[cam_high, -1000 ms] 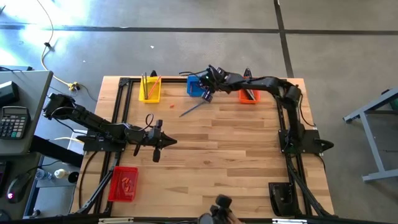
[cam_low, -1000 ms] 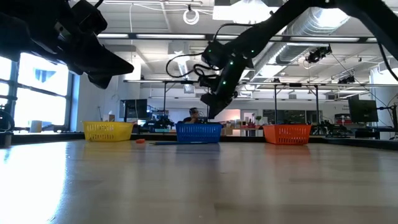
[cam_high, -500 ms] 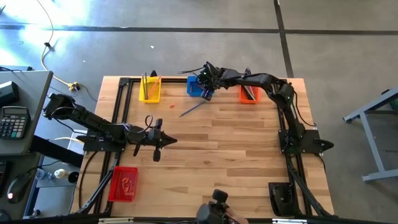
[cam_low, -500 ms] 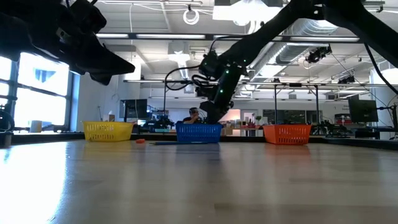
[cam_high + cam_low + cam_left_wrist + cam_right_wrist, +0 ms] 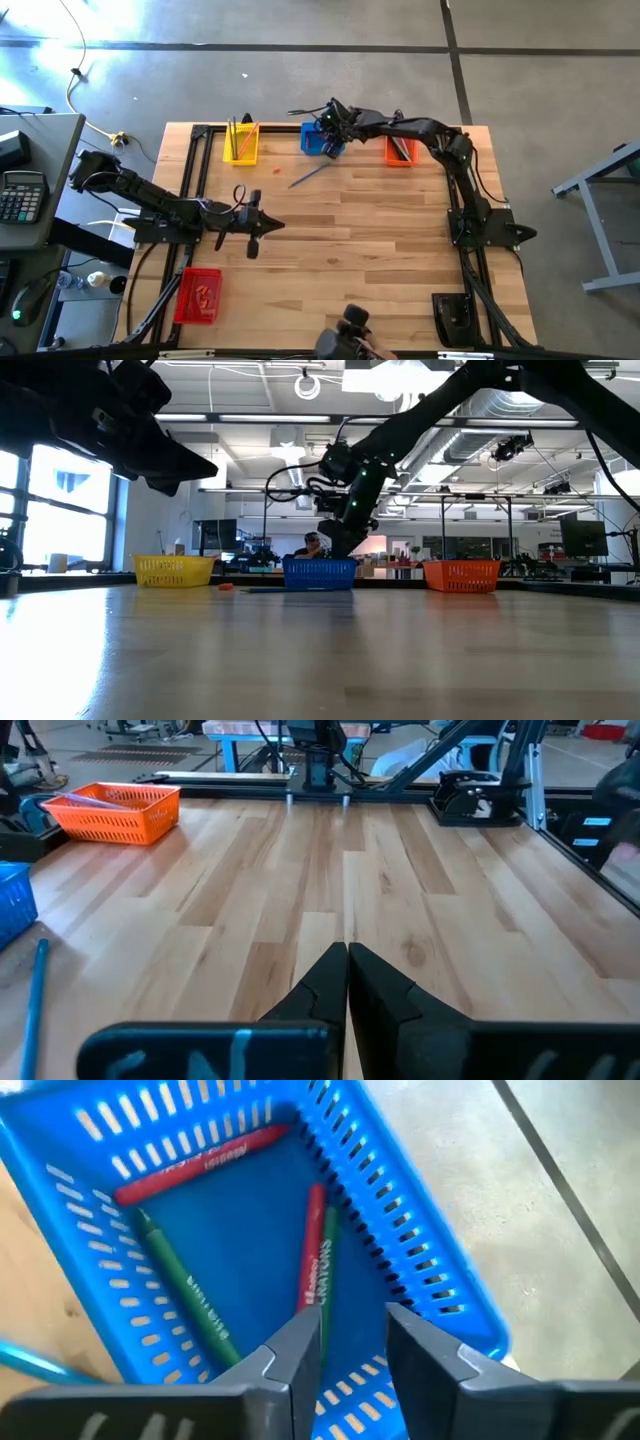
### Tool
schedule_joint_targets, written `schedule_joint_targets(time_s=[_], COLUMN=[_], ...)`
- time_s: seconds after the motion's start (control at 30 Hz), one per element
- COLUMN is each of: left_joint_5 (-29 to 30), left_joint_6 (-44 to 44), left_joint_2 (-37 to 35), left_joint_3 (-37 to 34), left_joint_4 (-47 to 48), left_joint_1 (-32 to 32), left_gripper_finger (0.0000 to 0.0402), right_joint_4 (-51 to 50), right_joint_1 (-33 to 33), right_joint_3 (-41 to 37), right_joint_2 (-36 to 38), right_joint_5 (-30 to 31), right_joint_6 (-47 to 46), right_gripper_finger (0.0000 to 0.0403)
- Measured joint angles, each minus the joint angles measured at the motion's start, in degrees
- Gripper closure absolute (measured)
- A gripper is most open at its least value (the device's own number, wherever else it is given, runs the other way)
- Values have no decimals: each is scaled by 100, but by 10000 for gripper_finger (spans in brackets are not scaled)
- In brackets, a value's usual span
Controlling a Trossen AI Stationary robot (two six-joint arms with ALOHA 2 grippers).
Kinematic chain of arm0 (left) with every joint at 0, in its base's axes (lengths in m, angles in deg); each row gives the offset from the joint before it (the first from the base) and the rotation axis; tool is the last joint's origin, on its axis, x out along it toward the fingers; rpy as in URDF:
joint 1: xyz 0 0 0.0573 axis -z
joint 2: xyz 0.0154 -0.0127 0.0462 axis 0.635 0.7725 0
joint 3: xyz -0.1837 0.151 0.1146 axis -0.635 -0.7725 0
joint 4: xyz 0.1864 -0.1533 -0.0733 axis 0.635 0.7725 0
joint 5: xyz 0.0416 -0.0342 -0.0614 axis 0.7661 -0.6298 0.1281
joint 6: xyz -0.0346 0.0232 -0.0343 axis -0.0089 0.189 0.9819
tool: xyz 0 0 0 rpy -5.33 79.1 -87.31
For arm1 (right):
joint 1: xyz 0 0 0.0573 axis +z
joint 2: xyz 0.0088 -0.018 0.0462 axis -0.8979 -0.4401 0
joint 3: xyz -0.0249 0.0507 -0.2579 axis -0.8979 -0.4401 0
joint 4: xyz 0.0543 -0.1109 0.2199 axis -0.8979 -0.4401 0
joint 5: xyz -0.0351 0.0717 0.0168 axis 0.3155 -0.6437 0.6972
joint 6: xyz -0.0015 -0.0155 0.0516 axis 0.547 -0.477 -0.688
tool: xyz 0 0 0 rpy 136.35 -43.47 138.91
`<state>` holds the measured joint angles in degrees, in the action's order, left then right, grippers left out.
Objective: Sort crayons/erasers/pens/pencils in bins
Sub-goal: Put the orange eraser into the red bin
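Observation:
My right gripper [image 5: 350, 1345] hangs open just above the blue bin [image 5: 420, 1250], also seen in the high view [image 5: 328, 137]. On the bin's floor lie crayons: a red one [image 5: 200, 1158] along the far wall, a green one [image 5: 190, 1295], and a red one [image 5: 314, 1270] with a green one [image 5: 329, 1260] beside it. Nothing sits between the fingers. My left gripper [image 5: 268, 226] waits shut above the table's left middle. A long blue stick [image 5: 310, 175] and a small red eraser [image 5: 277, 170] lie on the table near the blue bin.
The yellow bin [image 5: 240, 143] with thin sticks stands at the far left, the orange bin [image 5: 400, 151] at the far right, and the red bin [image 5: 198, 296] at the near left. The black frame rails [image 5: 195, 180] run along the table's sides.
My right gripper has moved a little toward the table's far left and down, from the blue bin's near right corner to over its inside. My left arm has kept still.

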<state>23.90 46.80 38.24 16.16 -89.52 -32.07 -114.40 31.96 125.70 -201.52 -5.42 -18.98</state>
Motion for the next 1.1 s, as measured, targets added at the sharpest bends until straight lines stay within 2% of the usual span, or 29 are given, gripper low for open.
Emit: schedule_joint_targets(time_s=[0.13, 0.23, 0.33, 0.4, 0.5, 0.77, 0.93, 1.1], left_joint_5=[0, -3, -4, -4, -4, 117, 64, -615], left_joint_6=[1, 6, 42, 54, 107, 314, 307, 227], left_joint_2=[0, 0, 0, 0, 0, 0, 0, 7], left_joint_3=[0, 0, 0, 0, 0, 159, 687, 1384], left_joint_4=[0, 50, 141, 228, 289, 513, 1484, 2970], left_joint_1=[-180, -281, -324, -323, -321, -410, -910, -1722], left_gripper_finger=[399, 399, 399, 399, 399, 401, 401, 401], right_joint_4=[-338, -373, -5, 594, 1805, 4307, 5247, 5883], right_joint_1=[74, 248, 425, 509, 564, 1104, 1654, 2216], right_joint_3=[160, 130, -303, -846, -1862, -4551, -5722, -6517], right_joint_2=[94, 378, 762, 1052, 1606, 3259, 4119, 4654], right_joint_5=[60, 5, -218, -413, -646, -836, -816, -789], right_joint_6=[150, 307, 531, 541, 460, 181, 13, -232], right_gripper_finger=[310, 341, 385, 397, 390, 399, 402, 402])
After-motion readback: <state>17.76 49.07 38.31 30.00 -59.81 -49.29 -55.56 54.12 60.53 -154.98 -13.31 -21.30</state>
